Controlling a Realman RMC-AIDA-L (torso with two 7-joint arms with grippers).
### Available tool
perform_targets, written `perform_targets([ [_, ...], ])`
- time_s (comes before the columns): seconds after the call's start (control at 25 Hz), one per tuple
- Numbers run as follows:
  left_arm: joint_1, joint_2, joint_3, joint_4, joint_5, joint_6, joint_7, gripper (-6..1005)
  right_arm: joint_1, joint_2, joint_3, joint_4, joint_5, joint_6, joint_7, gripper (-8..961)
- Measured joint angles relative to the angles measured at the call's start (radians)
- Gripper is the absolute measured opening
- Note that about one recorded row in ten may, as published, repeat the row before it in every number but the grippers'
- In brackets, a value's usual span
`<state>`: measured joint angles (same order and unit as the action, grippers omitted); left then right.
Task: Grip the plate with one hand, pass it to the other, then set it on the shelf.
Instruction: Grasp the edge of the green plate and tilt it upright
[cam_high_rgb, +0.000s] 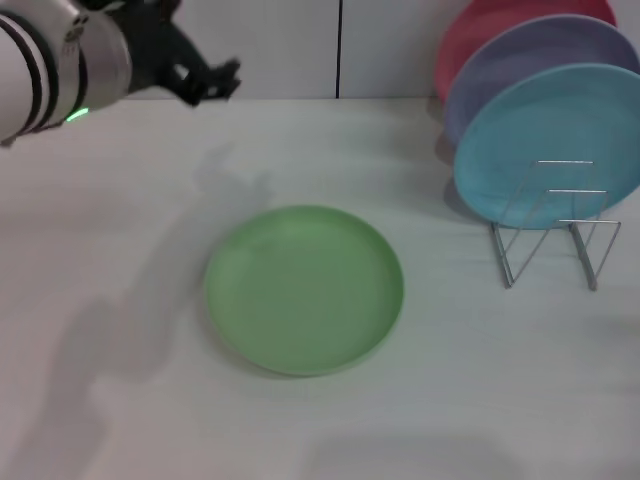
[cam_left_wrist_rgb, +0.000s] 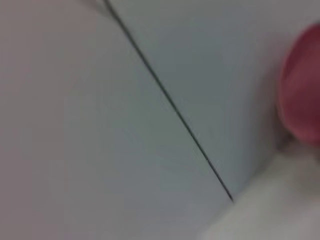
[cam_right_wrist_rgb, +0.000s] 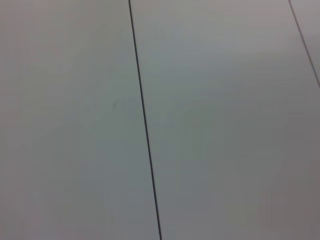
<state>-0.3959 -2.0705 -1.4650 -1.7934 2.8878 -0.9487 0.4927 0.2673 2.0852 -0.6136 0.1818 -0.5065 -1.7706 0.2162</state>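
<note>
A: Where is your plate?

B: Your light green plate (cam_high_rgb: 304, 290) lies flat on the white tabletop (cam_high_rgb: 120, 400), near the middle of the head view, with nothing touching it.

A: And your left gripper?

B: Your left gripper (cam_high_rgb: 205, 80) hangs in the air at the far left, above the tabletop and well apart from the plate. Its white arm with black bands (cam_high_rgb: 50, 70) shows a green light. Its fingers are apart; the dark tips are blurred.

A: The shelf?

B: The wire shelf (cam_high_rgb: 555, 225) stands at the right. A light blue plate (cam_high_rgb: 550, 140) leans upright in it, a lavender plate (cam_high_rgb: 520, 60) behind that, and a pink plate (cam_high_rgb: 470, 35) farthest back. Your left wrist view catches a pink plate edge against the wall.

A: Your right gripper?

B: It shows in no view; its wrist camera sees only a grey wall with dark seams (cam_right_wrist_rgb: 145, 125).
</note>
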Motion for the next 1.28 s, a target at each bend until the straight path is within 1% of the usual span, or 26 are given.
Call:
perform_targets([
  [0.04, -0.038, 0.000, -0.027, -0.002, -0.001, -0.119, -0.055, 788, -0.002, 0.000, 0.000, 0.002, 0.000, -0.002, 0.000, 703],
  [0.08, -0.038, 0.000, -0.027, -0.002, -0.001, -0.119, -0.055, 787, -0.002, 0.000, 0.000, 0.002, 0.000, -0.002, 0.000, 703],
  [0.16, -0.076, 0.001, -0.050, 0.003, -0.001, -0.235, -0.126, 784, -0.004, 0.000, 0.000, 0.002, -0.001, -0.004, 0.000, 703],
  [0.24, -0.099, 0.002, -0.067, 0.008, -0.001, -0.350, -0.207, 781, -0.005, 0.001, 0.000, 0.002, -0.001, -0.007, 0.001, 703],
  [0.44, -0.085, 0.002, -0.041, 0.025, -0.001, -0.384, -0.273, 773, -0.005, 0.001, 0.000, 0.003, -0.002, -0.007, 0.001, 703],
  [0.6, -0.090, 0.001, -0.014, 0.119, -0.002, -0.389, -0.325, 766, -0.004, 0.001, 0.000, 0.004, -0.012, -0.007, 0.001, 703],
  [0.64, -0.095, 0.001, -0.003, 0.164, -0.004, -0.381, -0.341, 765, -0.004, 0.001, 0.000, 0.004, -0.013, -0.006, 0.001, 703],
  [0.92, -0.110, -0.001, 0.045, 0.267, -0.014, -0.335, -0.382, 754, -0.001, 0.001, 0.000, 0.004, -0.021, 0.000, 0.000, 702],
  [1.12, -0.134, -0.001, 0.050, 0.319, -0.045, -0.317, -0.408, 746, 0.002, -0.001, 0.000, 0.004, -0.026, 0.003, 0.000, 702],
  [1.28, -0.148, 0.001, 0.033, 0.373, -0.088, -0.276, -0.414, 740, 0.001, 0.000, 0.000, 0.004, -0.026, 0.003, 0.000, 702],
])
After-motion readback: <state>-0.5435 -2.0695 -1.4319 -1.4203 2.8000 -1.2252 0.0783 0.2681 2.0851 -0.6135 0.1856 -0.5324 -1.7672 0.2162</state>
